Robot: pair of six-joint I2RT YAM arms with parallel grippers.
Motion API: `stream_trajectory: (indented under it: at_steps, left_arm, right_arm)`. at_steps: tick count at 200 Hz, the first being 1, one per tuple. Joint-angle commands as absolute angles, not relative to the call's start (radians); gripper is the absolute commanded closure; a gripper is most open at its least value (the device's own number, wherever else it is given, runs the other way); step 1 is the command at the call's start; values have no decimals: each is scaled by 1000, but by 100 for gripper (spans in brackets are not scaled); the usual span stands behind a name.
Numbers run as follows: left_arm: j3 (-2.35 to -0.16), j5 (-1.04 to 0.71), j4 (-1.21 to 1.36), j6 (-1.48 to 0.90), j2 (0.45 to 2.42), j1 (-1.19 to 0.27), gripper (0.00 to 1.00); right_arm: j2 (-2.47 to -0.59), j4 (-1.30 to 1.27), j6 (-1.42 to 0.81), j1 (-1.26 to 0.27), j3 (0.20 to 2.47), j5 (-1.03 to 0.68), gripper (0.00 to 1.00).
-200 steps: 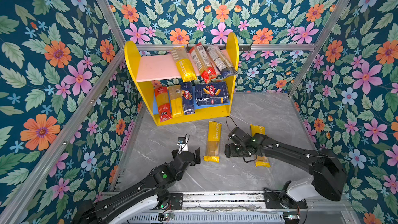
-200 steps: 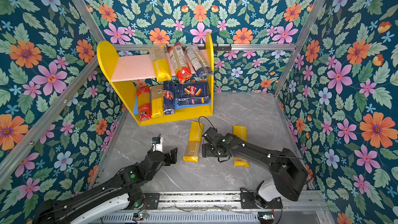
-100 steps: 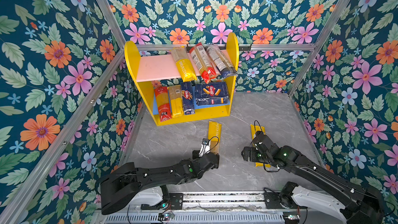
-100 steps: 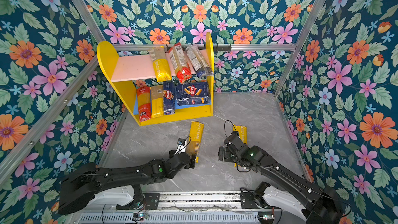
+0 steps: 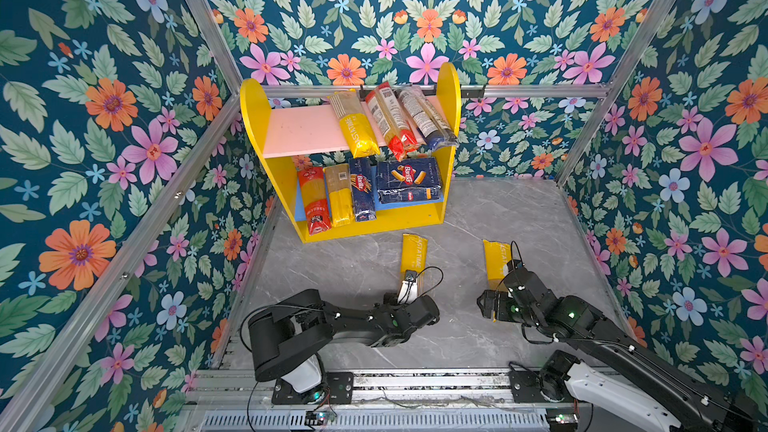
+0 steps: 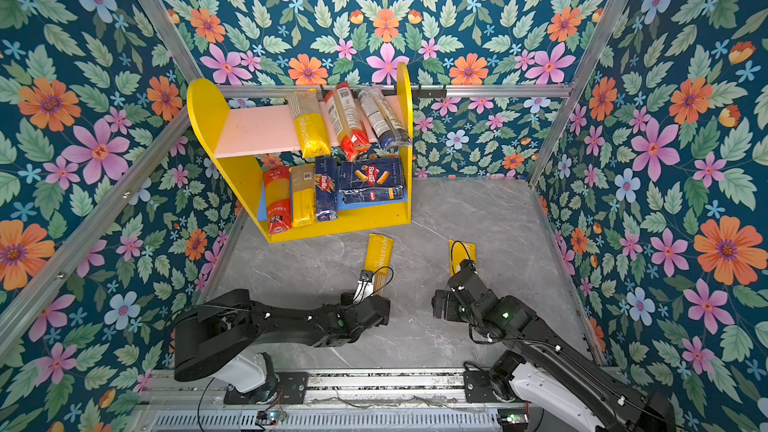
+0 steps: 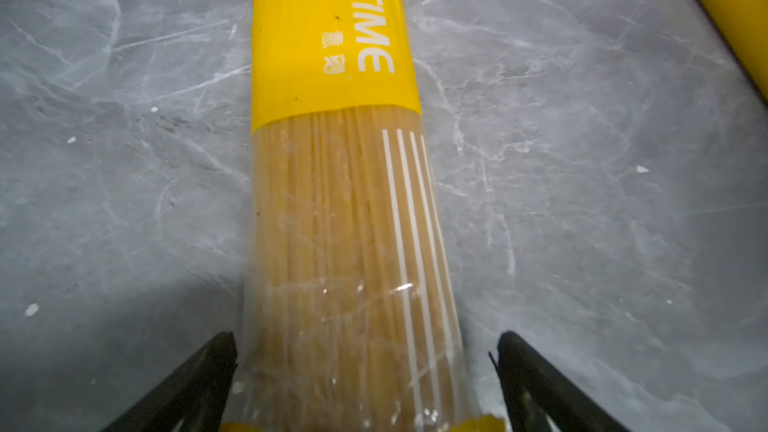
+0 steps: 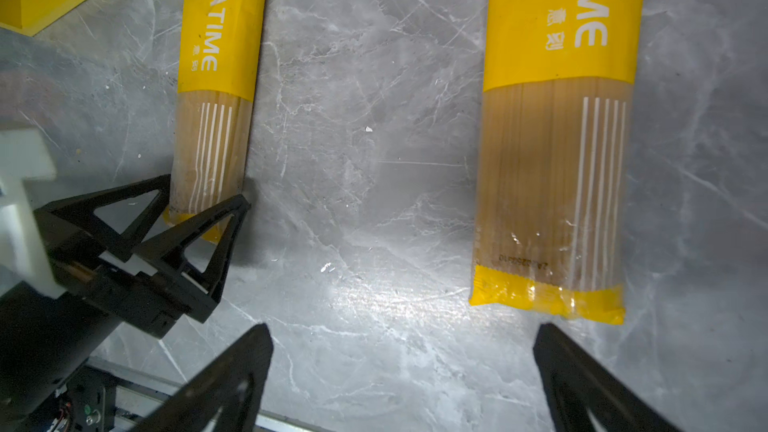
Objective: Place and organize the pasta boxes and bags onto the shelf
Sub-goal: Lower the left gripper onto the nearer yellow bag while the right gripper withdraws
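Left pincer (image 7: pixel 365 340) advanced, apart, straddling bag (image 7: pixel 332 201) end; bag's long axis toward shelf (image 5: pixel 374 222); right pincer (image 8: pixel 403 328) apart.

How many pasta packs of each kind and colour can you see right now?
Yellow bags: 4
Red-and-clear bags: 2
Clear bag with blue end: 1
Blue Barilla boxes: 2
Total: 9
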State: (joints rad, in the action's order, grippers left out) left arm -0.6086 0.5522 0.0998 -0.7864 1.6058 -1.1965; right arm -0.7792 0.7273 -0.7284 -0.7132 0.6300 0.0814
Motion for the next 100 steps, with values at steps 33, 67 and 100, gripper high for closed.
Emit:
stream_trajectory:
  at_steps: [33, 67, 100]
  left_arm:
    - [-629, 552, 141, -824, 1682, -1197, 3]
    - [-614, 543, 148, -850, 1703, -1196, 16]
    - [-608, 543, 130, -859, 1706, -1196, 30]
  right_arm:
    - [-717, 784, -719, -712, 631, 103, 1]
    - [-699, 819, -717, -712, 645, 114, 1]
    - [-701, 807, -720, -712, 644, 118, 1]
